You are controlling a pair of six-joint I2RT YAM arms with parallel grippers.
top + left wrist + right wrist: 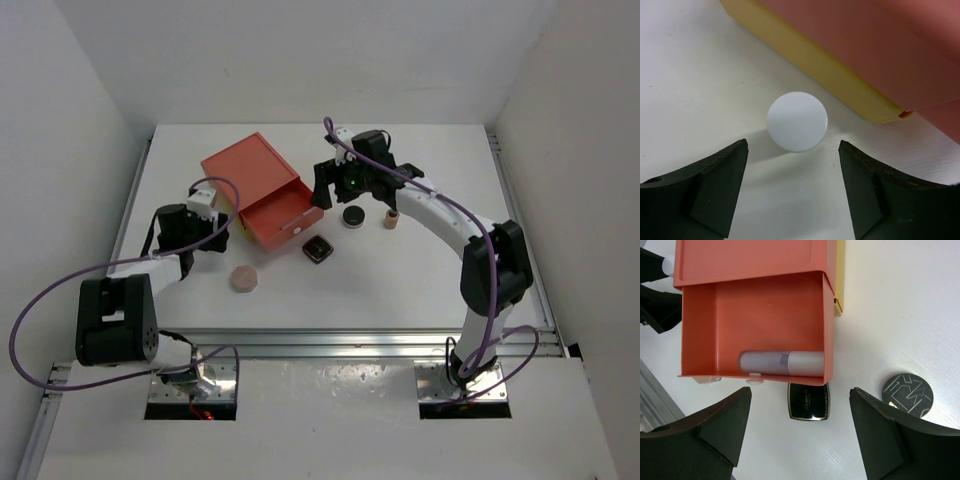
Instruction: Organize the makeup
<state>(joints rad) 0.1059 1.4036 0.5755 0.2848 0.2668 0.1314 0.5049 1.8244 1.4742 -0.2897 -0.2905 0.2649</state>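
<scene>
The left gripper [218,238] is open, and in its wrist view [792,150] it hangs over the white bottle's round top [797,121], which stands beside the box's yellow side. The right gripper [337,195] is open and empty above the open drawer's front [800,390]. A pale cylindrical tube [781,363] lies inside the drawer [755,315]. The black square compact [318,250] lies just in front of the drawer [809,401]. The black round compact [352,216] lies to its right [907,392]. The tan dark-capped bottle [391,219] stands further right. The pink disc [244,278] lies near the left arm.
The orange-red and yellow drawer box [250,170] sits at the back left of the white table, its drawer [283,215] pulled out toward the front right. White walls enclose the table. An aluminium rail [330,340] runs along the near edge.
</scene>
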